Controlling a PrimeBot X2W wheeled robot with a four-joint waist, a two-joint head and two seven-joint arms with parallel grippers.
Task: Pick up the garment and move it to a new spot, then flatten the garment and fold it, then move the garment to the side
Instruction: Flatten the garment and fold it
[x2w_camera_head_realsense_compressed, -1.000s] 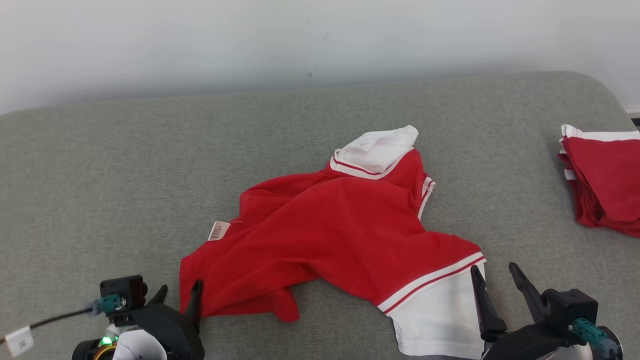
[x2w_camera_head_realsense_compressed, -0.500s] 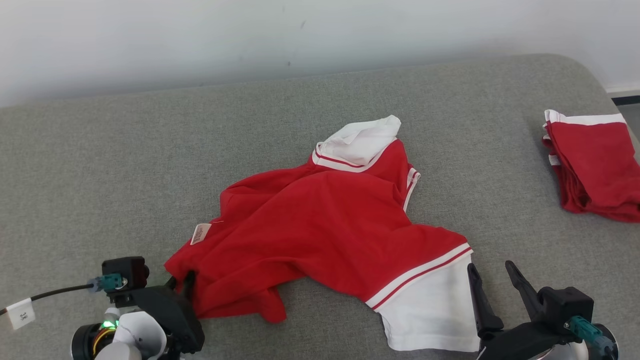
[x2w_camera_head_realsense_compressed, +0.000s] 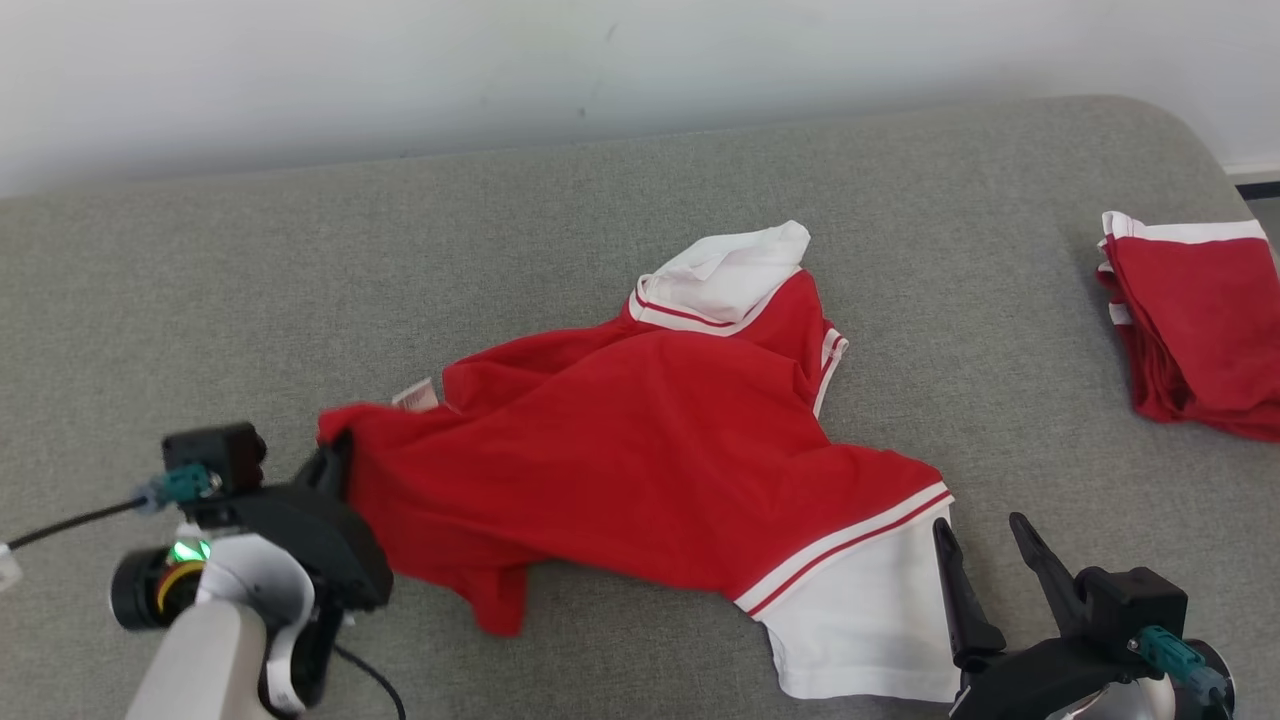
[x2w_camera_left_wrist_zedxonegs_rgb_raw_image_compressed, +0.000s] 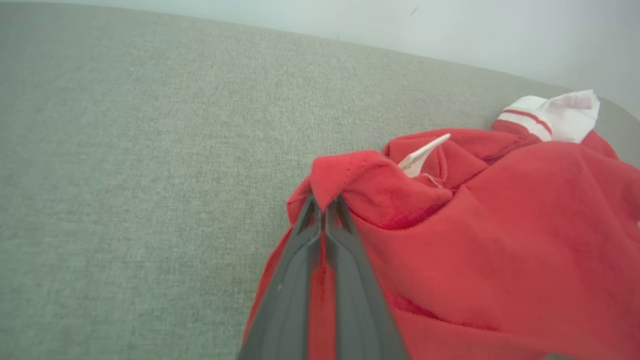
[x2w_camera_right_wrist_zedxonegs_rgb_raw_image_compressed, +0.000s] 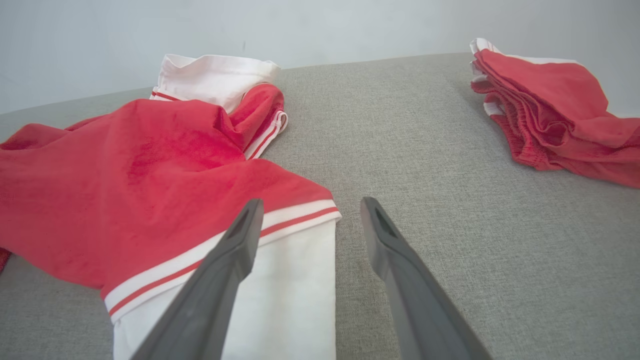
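Observation:
A crumpled red garment with white trim and white panels lies in the middle of the grey cushioned surface. My left gripper is shut on the garment's left edge. In the left wrist view the fingers pinch a red fold that is raised off the surface, with a small label beside it. My right gripper stands open at the lower right. In the right wrist view its left finger lies over the garment's white panel and its right finger over bare fabric surface.
A stack of folded red garments lies at the right edge of the surface, also seen as a pile in the right wrist view. A pale wall runs behind the surface. A cable trails from the left wrist.
My left gripper has shut on the garment's left edge and risen with it, bunching the cloth up. The right gripper has stayed open in place. The head camera has shifted slightly.

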